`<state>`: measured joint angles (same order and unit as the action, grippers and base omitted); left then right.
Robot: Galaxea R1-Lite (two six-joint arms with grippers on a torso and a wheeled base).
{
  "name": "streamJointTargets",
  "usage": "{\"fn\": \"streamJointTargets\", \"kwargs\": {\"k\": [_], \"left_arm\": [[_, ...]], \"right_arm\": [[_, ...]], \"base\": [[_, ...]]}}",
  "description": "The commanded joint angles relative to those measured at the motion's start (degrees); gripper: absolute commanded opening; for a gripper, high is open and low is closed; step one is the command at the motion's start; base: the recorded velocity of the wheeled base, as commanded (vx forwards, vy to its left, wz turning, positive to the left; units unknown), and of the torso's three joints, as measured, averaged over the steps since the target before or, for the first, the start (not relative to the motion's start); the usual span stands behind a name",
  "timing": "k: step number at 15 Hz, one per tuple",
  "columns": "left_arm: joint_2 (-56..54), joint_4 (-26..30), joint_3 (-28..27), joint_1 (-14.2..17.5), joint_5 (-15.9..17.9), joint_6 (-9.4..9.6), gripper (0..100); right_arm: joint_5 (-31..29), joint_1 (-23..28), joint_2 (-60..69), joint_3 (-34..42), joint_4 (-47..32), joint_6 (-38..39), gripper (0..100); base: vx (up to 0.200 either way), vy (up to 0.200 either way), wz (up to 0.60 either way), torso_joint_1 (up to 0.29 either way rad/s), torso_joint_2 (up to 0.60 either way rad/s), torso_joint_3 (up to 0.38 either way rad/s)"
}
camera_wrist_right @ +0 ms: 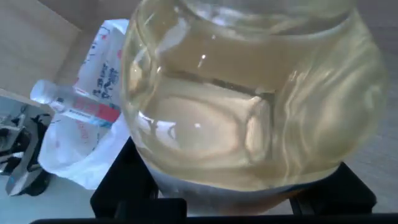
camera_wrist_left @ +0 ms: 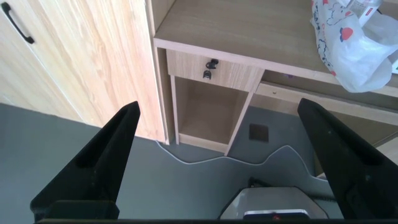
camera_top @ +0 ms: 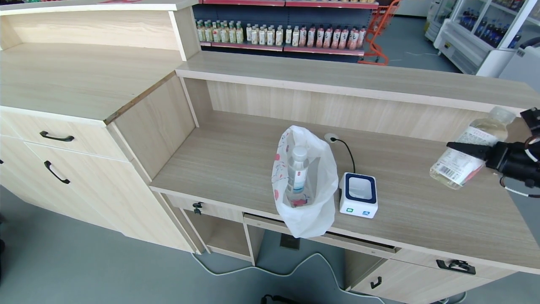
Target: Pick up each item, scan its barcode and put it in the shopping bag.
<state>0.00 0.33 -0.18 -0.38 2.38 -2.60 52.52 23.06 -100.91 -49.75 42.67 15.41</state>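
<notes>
The left end effector (camera_wrist_left: 217, 106) is hanging low in front of the cabinet front (camera_wrist_left: 93, 56), its fingers spreading wide with nothing between them. It is probably sitting out of the way while the other arm works. On the counter (camera_top: 236, 169) the shopping bag (camera_top: 314, 215) is standing with its mouth gaping upward to take goods, and a clear bottle (camera_top: 298, 171) is standing upright inside it. Just beside the bag, the scanner (camera_top: 358, 192) is lying window-up so a barcode can pass over it. Farther right, the right end effector (camera_top: 464, 153) is gripping a second bottle (camera_top: 472, 145) around its middle. It is holding the bottle tilted above the counter, with the barcode showing near the lower end, well apart from the scanner. Counting: two bottles, one bag, one scanner, two end effectors.
</notes>
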Motion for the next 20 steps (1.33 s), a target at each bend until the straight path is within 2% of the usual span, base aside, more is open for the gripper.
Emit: {"fn": "streamJointTargets", "kwargs": {"k": [1,3,5,8,11,17,20], "left_arm": [[0.00,0.02,0.01,0.03,0.00,-0.04,100],[0.00,0.02,0.01,0.03,0.00,-0.04,100],[0.00,0.02,0.01,0.03,0.08,-0.04,100],[0.00,0.02,0.01,0.03,0.00,-0.04,100],[0.00,0.02,0.01,0.03,0.00,-0.04,100],[0.00,0.02,0.01,0.03,0.00,-0.04,100],[0.00,0.02,0.01,0.03,0.00,-0.04,100]], "right_arm": [[8.74,-3.20,12.76,3.70,-1.27,5.77,0],[18.76,-5.31,19.44,6.95,-1.18,8.94,0],[21.84,-8.12,23.75,9.67,-1.53,9.38,0],[21.93,-14.10,29.19,11.52,-1.45,12.72,0],[21.93,-17.97,33.15,12.04,-1.53,15.35,0],[21.75,-26.23,38.42,13.19,-1.53,15.70,0],[21.66,-28.78,39.74,14.86,-1.62,15.70,0]], "base": [[0.000,0.000,0.00,0.000,0.00,0.000],[0.000,0.000,0.00,0.000,0.00,0.000],[0.000,0.000,0.00,0.000,0.00,0.000],[0.000,0.000,0.00,0.000,0.00,0.000],[0.000,0.000,0.00,0.000,0.00,0.000],[0.000,0.000,0.00,0.000,0.00,0.000],[0.000,0.000,0.00,0.000,0.00,0.000]]}}
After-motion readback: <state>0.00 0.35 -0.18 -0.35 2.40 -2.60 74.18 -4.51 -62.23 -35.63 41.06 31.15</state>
